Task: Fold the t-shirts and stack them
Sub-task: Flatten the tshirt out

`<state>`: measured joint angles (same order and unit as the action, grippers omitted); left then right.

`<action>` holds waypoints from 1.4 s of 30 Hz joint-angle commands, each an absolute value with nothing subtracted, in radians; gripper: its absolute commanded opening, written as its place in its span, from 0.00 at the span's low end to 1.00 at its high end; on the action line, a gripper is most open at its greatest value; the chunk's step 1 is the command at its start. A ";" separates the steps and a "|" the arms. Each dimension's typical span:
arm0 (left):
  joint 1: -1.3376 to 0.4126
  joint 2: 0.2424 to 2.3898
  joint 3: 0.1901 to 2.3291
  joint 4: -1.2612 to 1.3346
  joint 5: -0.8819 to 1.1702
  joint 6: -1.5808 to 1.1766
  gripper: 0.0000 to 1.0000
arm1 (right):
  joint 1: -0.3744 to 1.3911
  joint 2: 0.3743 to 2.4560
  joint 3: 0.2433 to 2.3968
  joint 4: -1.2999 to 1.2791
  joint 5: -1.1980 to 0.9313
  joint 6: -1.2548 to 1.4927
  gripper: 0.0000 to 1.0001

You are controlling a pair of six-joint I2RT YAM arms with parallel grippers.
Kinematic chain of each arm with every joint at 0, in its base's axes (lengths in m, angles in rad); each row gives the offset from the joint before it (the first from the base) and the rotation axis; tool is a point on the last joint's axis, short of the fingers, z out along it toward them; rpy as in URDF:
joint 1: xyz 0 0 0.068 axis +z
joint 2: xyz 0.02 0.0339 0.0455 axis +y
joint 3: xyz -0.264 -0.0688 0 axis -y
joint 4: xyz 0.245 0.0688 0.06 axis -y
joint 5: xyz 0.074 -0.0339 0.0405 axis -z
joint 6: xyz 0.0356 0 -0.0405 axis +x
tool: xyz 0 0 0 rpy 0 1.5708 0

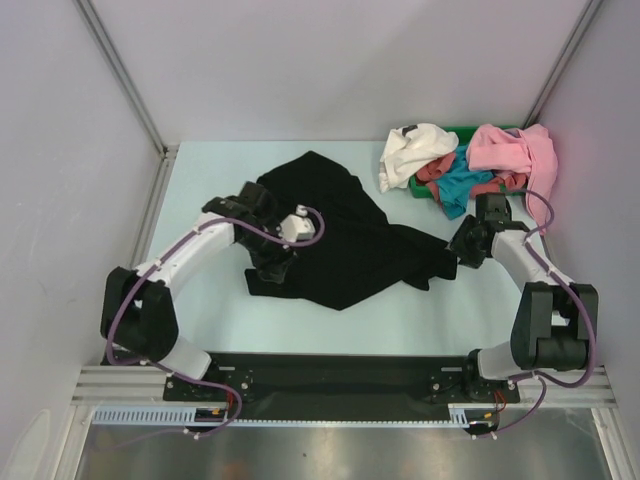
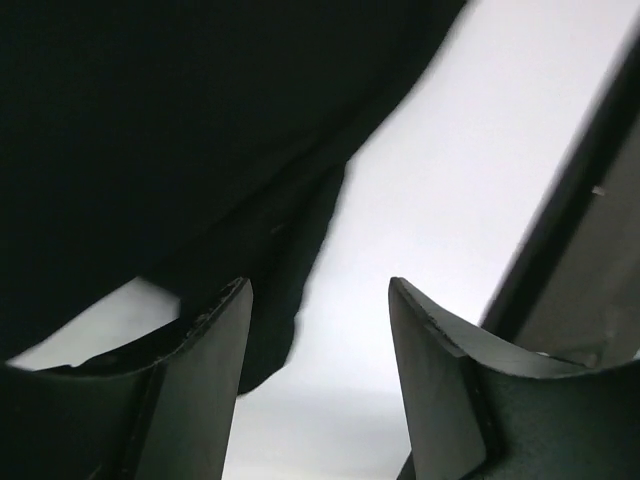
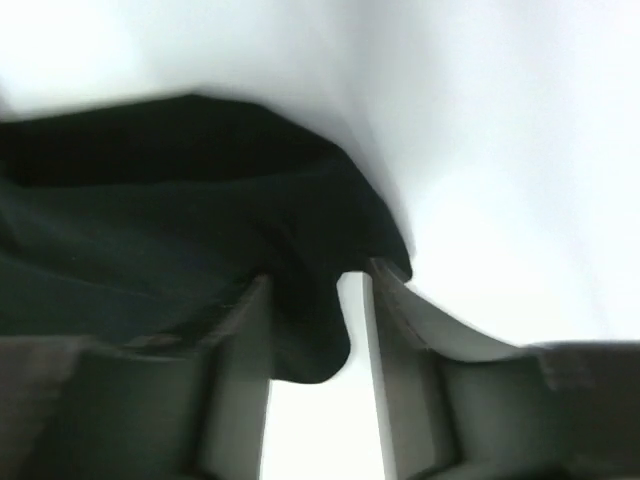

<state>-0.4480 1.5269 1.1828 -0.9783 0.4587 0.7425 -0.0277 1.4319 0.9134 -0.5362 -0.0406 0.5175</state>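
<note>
A black t-shirt [image 1: 340,235] lies spread and rumpled in the middle of the table. My left gripper [image 1: 272,270] is at its near left corner, open, with the cloth's edge [image 2: 150,150] beside the left finger [image 2: 210,360] and bare table between the jaws [image 2: 320,290]. My right gripper [image 1: 455,250] is at the shirt's right corner. Its jaws [image 3: 318,275] stand partly apart with a fold of the black cloth [image 3: 150,220] hanging between them; a gap shows beside the right finger. White [image 1: 415,150], pink [image 1: 510,150], teal [image 1: 460,185] and red [image 1: 435,172] shirts are piled at the back right.
The pile of shirts lies in and over a green bin [image 1: 418,186] by the right wall. Grey walls close in the table [image 1: 210,310] on the left, back and right. A metal rail runs along the near edge.
</note>
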 commanded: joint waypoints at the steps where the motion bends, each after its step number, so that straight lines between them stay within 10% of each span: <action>1: -0.303 1.474 1.189 -0.838 0.335 0.638 0.63 | -0.044 1.421 0.945 -0.548 0.064 0.512 0.51; 7: -0.137 1.546 1.149 -0.777 0.156 0.526 0.59 | -0.046 1.355 0.945 -0.609 0.091 0.528 0.63; 15: -0.204 1.466 0.981 -0.861 0.393 0.696 0.71 | 0.027 1.325 0.818 -0.566 -0.043 0.626 0.43; 21: -0.297 1.535 0.885 -0.727 0.290 0.669 0.69 | 0.139 1.347 0.833 -0.586 0.041 0.661 0.48; 25: -0.380 1.563 0.899 -0.690 0.316 0.627 0.02 | 0.140 1.353 0.827 -0.603 0.040 0.641 0.50; 33: -0.494 1.502 1.155 -0.787 0.659 0.614 0.00 | 0.141 1.376 0.776 -0.578 0.020 0.606 0.51; 35: -0.538 1.532 1.236 -0.810 0.641 0.621 0.18 | 0.135 1.414 0.776 -0.555 0.015 0.597 0.51; 36: -0.552 1.543 1.253 -0.827 0.637 0.632 0.54 | 0.133 1.430 0.776 -0.546 0.009 0.589 0.52; 37: -0.563 1.551 1.261 -0.856 0.624 0.650 0.66 | 0.132 1.442 0.776 -0.529 0.009 0.584 0.52; 42: -0.488 1.516 1.266 -0.873 0.624 0.663 0.70 | 0.138 1.494 0.779 -0.496 0.009 0.578 0.54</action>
<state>-0.5537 1.5555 1.2564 -0.8314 0.5735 0.6472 0.1356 1.4765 0.7822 -0.5404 0.0093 0.5938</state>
